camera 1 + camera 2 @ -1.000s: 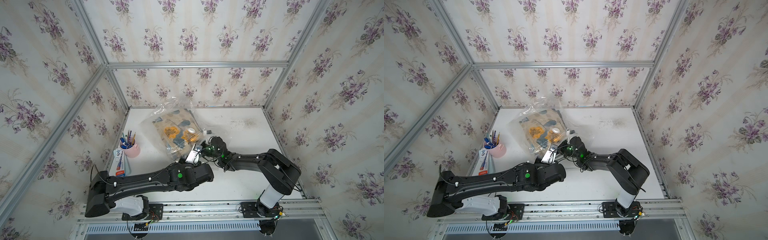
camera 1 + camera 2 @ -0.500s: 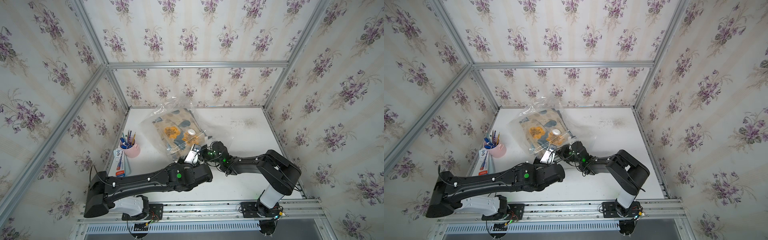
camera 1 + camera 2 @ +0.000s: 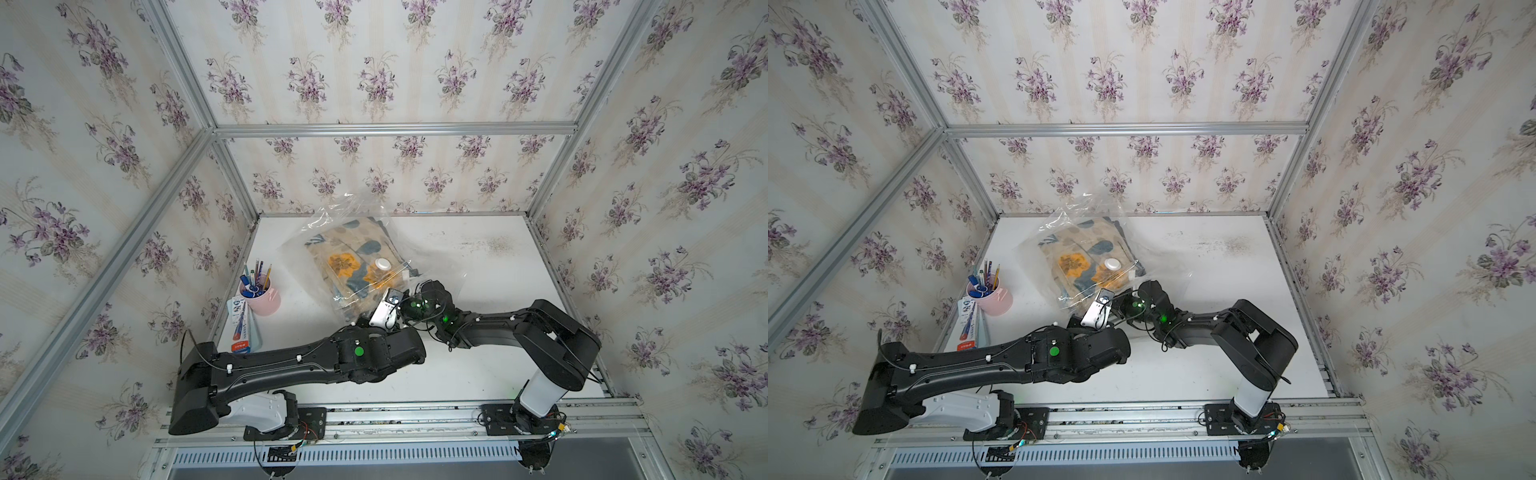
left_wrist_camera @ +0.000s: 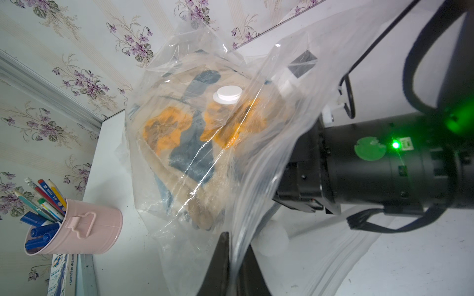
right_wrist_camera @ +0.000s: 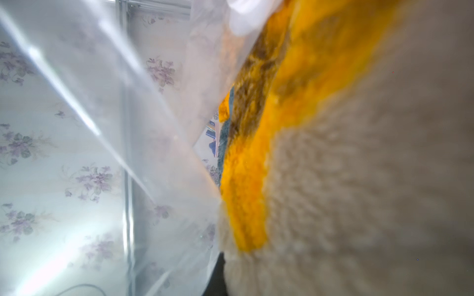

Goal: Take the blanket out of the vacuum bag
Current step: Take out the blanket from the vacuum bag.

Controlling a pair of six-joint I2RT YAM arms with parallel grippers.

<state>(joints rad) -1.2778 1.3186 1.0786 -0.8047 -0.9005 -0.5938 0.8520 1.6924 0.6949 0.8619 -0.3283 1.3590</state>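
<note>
Left gripper [image 4: 234, 246] clamped on bag [image 3: 440, 266] mouth film, holding it up, likely to keep opening wide. Right gripper [image 3: 415, 293] inside mouth, against blanket [image 3: 349, 257]; jaws hidden, cannot tell if closed. Blanket not yet out, in bag at table [image 3: 478, 374] back-left.

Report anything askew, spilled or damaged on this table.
The vacuum bag lies skewed, its far corner sticking up near the back wall. A dark smudge stains the table. The pencil cup stands upright; nothing spilled.
</note>
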